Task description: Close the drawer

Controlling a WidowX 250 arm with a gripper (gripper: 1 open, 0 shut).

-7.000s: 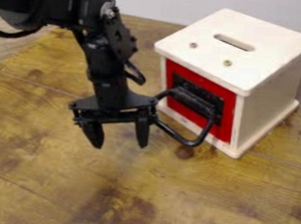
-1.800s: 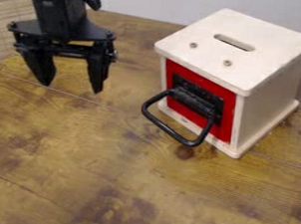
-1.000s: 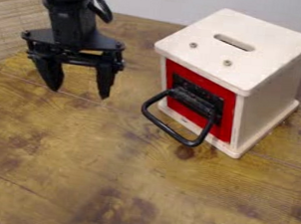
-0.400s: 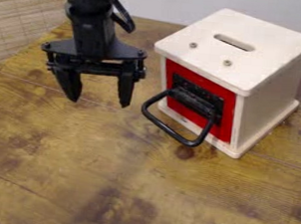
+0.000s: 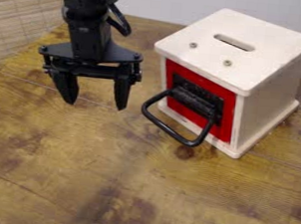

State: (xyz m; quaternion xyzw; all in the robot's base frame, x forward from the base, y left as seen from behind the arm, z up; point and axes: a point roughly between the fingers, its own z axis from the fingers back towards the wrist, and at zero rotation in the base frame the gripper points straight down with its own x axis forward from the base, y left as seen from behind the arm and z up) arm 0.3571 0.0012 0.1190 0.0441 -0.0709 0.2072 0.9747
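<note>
Worn wooden table (image 5: 67, 176), scuffed and blotchy, grain running in planks with darker stains all over; bit of woven straw-looking mat (image 5: 18, 16) at the top left corner.

Black claw (image 5: 91, 96) hanging over the left half of the table, pointing straight down; two chunky tapered fingers (image 5: 66, 88) spread wide apart, nothing between them, so plainly open and empty; matte black plastic or metal look, with cabling bunched up on the arm (image 5: 89, 8) above it.

Over on the right, cream-white cabinet (image 5: 259, 59), cube shaped, smooth painted finish with rounded edges; rounded slot (image 5: 233, 40) cut into the top face plus a couple of small dark dots nearby.

Red drawer (image 5: 195, 94) sitting in the cabinet front that faces the claw; glossy red face, dark rectangular recess in the middle; hard to say how far out it sticks, looks close to flush from this angle. Big black loop handle (image 5: 177, 117) hooked to that front, thin rounded bar bent into a rectangle-ish ring, drooping down and outward until its far end rests near the table.

Claw beside the handle to its left, not touching it; clear gap between the nearer finger and the loop.
</note>
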